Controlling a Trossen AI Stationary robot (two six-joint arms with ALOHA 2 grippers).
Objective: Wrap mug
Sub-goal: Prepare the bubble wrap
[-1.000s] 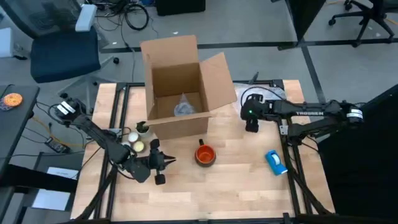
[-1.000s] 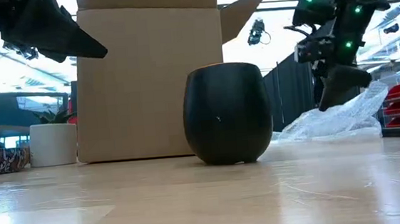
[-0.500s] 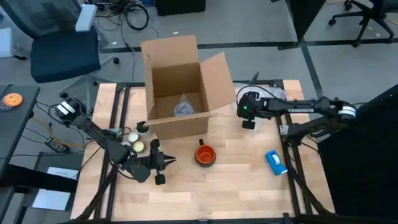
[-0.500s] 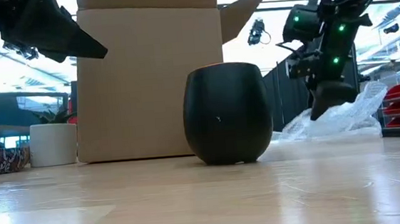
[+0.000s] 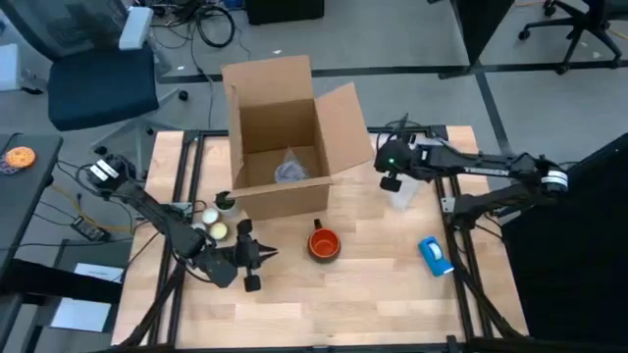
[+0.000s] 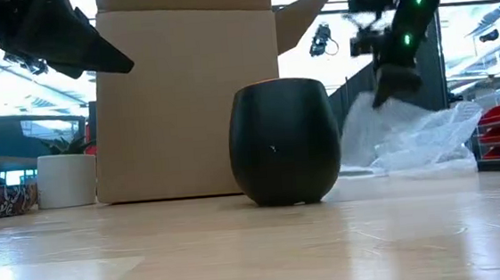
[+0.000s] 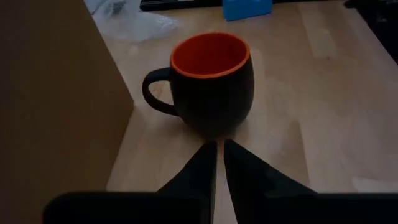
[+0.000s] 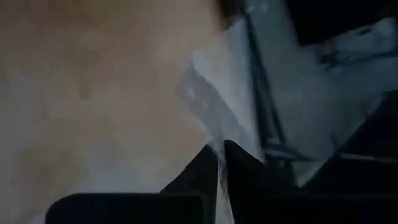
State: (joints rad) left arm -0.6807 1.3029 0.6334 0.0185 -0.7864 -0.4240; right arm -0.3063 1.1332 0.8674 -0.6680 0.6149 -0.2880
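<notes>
The right gripper's (image 8: 221, 163) fingers are pinched together on a corner of a clear bubble-wrap sheet (image 6: 415, 140). In the low view the sheet trails up from the table to the gripper (image 6: 395, 79), so one edge is lifted while the rest lies crumpled. Judging by the task, the wrap is being raised so that it can be carried over to the mug. In the high view this gripper (image 5: 391, 180) is just off the right flap of the open cardboard box (image 5: 285, 132), and the sheet (image 5: 404, 188) hangs beside it.

The left gripper's (image 7: 217, 155) fingers are closed, tips nearly touching, with nothing between them. They point at the mug (image 7: 210, 81) from close by without touching it, probably waiting to steady it. In the high view this gripper (image 5: 257, 253) is in front of the box's left corner.

The mug (image 5: 324, 243) stands upright on the wooden table (image 5: 392, 284), in front of the box and apart from it, unwrapped, handle towards the box. A blue tape dispenser (image 5: 435, 254) lies well to the box's right front.
</notes>
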